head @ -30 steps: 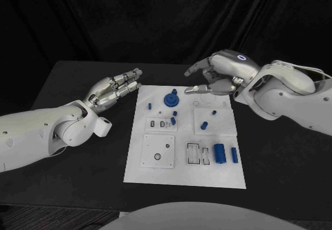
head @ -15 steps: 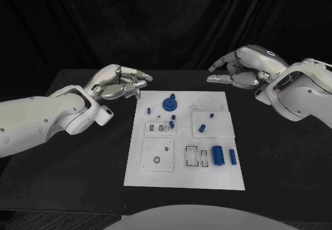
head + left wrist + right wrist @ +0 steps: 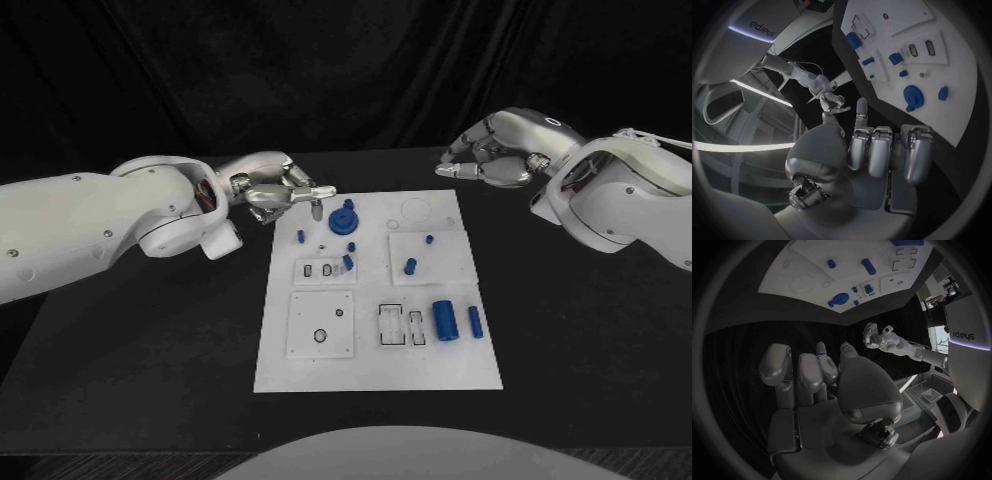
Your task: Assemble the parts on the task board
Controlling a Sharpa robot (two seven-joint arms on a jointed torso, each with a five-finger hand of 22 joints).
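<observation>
Your black worktop carries the white task board lying flat in the middle, with both hands hanging near its far end.

Your left hand hovers just off the board's far left corner, fingers curled in loosely with nothing between them. Your right hand hangs beyond the far right corner, well apart from the parts, fingers bent and likewise holding nothing.

The biggest loose piece is the blue cylinder lying on its side near the board's right edge, a slimmer blue pin just beside it. Both look rigid, light and smooth, so they will likely roll; pinch them across the middle of the barrel.

The blue round gear-like part sits at the far left, closest to your left hand. It looks stiff; take it by its raised hub or its rim.

The small blue pegs are scattered mid-board. They are probably easy to flick away, so use fingertips only.
</observation>
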